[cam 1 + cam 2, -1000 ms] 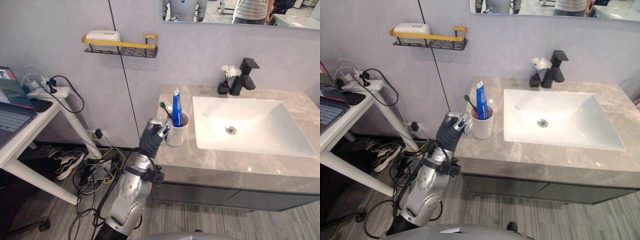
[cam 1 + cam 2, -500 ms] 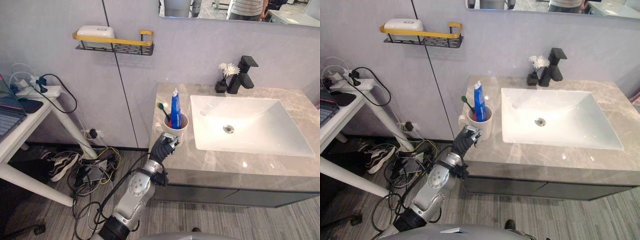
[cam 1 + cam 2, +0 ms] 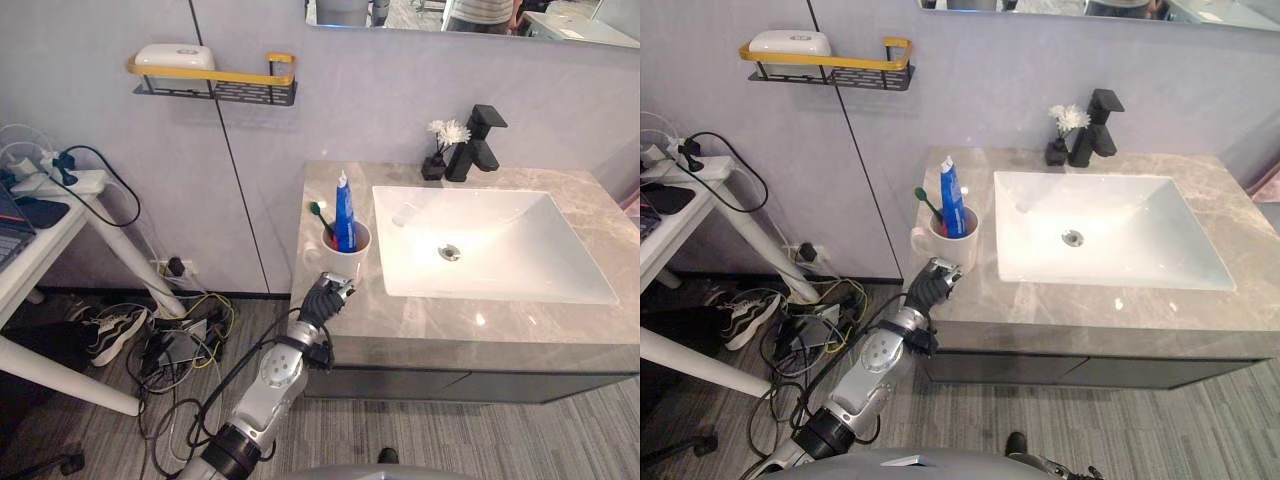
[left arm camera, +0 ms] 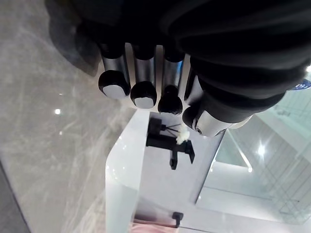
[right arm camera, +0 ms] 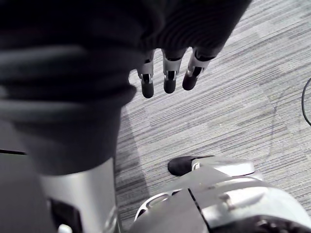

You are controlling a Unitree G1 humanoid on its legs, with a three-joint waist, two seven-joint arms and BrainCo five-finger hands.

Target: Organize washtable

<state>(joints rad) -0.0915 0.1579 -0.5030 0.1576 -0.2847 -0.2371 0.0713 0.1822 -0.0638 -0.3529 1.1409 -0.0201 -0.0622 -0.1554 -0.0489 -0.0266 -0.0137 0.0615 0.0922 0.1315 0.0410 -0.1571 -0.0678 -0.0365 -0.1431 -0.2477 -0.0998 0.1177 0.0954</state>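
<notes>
Once clear of the mug (image 3: 347,252), left hand (image 3: 325,298): lowered to bench (image 3: 450,335) front edge, fingers closed, apparently empty.
Mug: upright beside sink (image 3: 500,250), holding toothpaste tube (image 3: 344,212), toothbrush (image 3: 318,216).
Right hand (image 5: 167,73): fingers straight.
Meaning: placement likely done.

Head pair: high up, facing down at the desk (image 3: 430,325) and sink (image 3: 530,255); the two eyes share this scene, slightly offset.
Left wrist: very close behind the left hand (image 4: 214,114), along its fingers (image 4: 114,73), low over the counter, facing the sink and faucet (image 4: 170,143).
Right wrist: behind the right hand (image 5: 167,68), facing the floor (image 5: 233,97).
</notes>
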